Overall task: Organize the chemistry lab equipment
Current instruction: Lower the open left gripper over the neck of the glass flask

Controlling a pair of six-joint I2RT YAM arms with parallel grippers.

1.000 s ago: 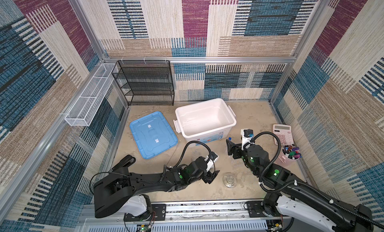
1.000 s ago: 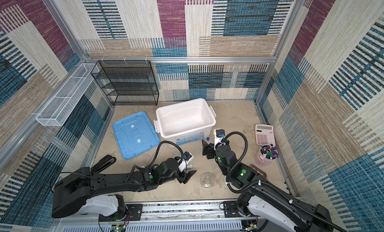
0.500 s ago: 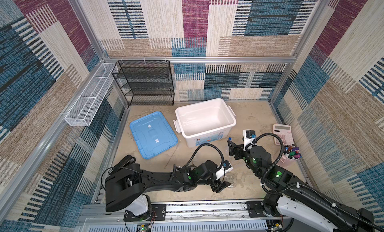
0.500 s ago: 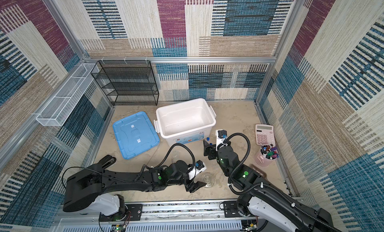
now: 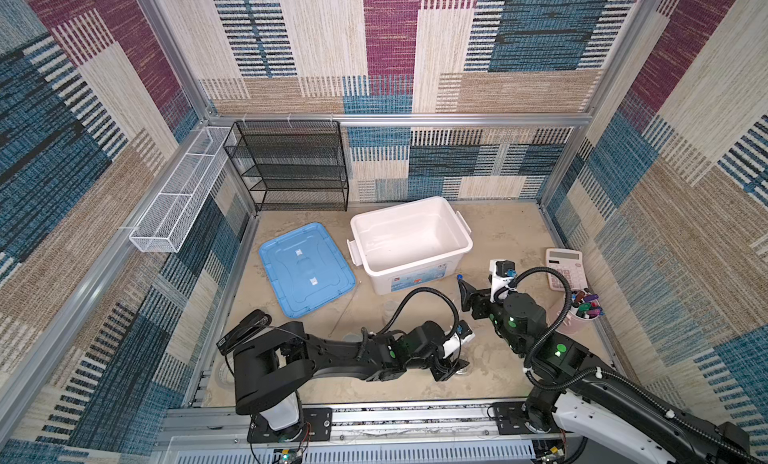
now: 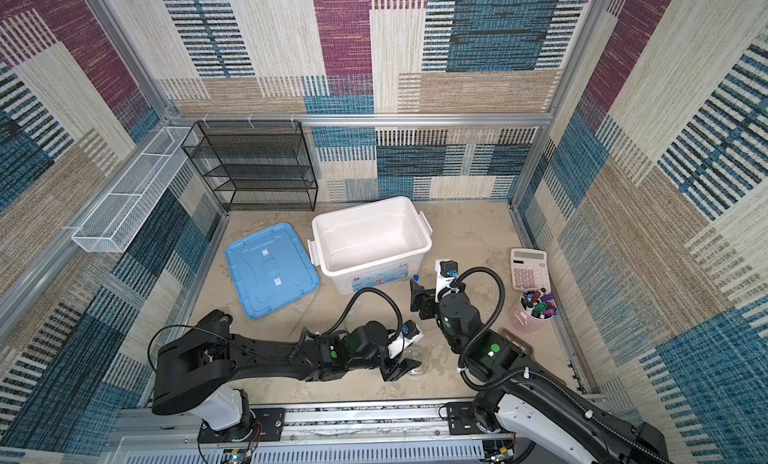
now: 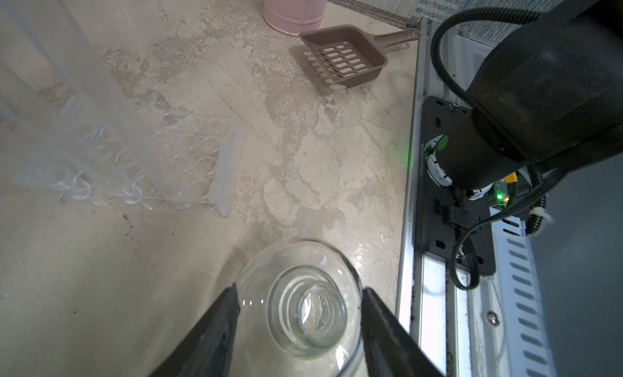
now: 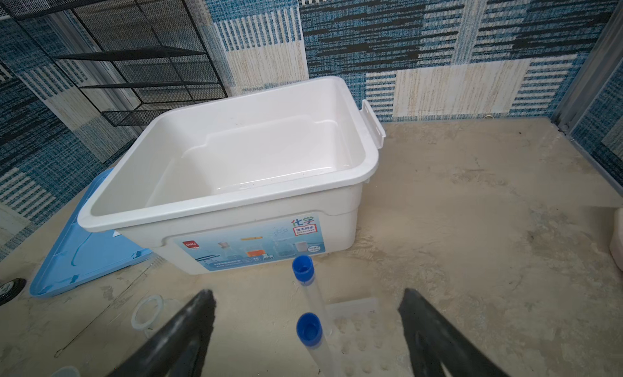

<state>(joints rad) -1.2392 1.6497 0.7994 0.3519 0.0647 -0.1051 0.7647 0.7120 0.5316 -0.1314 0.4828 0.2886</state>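
Note:
At the front of the table stands a small clear glass vessel with a narrow mouth, also seen in both top views. My left gripper is closing on it, one jaw on each side. Two clear blue-capped tubes stand in the clear welled tray. My right gripper hovers open over them, its jaws wide on either side. A thin rod lies on the table by the blue lid.
The open white bin sits mid-table with its blue lid to its left. A pink calculator and a pink cup of markers stand at the right. A brown scoop lies near the cup. A black rack stands at the back.
My left arm has reached right to the glass vessel and its jaws have narrowed around it. The right gripper has shifted only slightly and stays open.

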